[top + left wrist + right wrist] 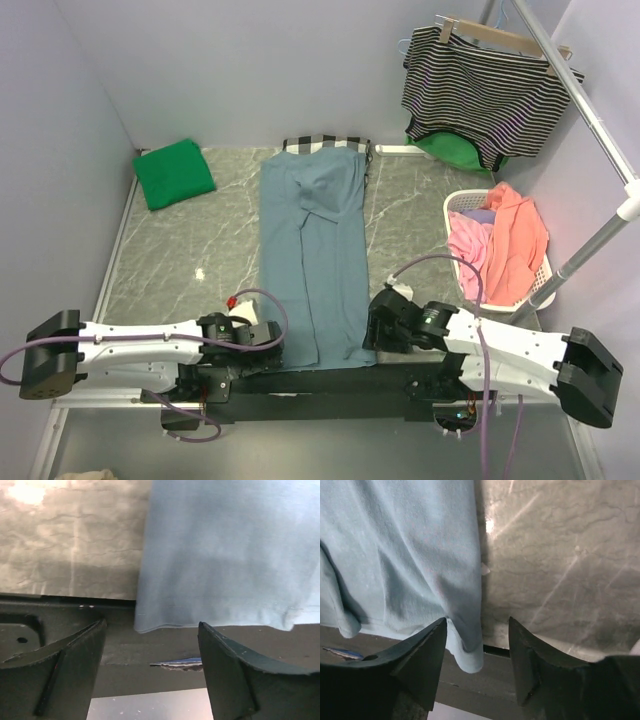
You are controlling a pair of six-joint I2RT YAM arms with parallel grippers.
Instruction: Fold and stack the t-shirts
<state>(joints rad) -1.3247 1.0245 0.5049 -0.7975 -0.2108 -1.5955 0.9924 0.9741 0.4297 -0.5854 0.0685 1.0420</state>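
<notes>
The slate-blue t-shirt [316, 250] lies lengthwise down the middle of the table, its sides folded in to a long strip, its hem hanging over the near edge. The green t-shirt [173, 173] lies folded at the far left. My left gripper [272, 343] is open at the hem's left corner [145, 625], which lies just ahead of the fingers. My right gripper [375, 325] is open at the hem's right corner [470, 655], which hangs between the fingers near the left one. Neither holds cloth.
A black-and-white checked cloth [325, 144] lies under the shirt's collar end. A striped top [485, 95] hangs on a rack at the far right. A white basket [455, 205] with pink and orange clothes stands at the right. A black mount bar [330, 380] runs along the near edge.
</notes>
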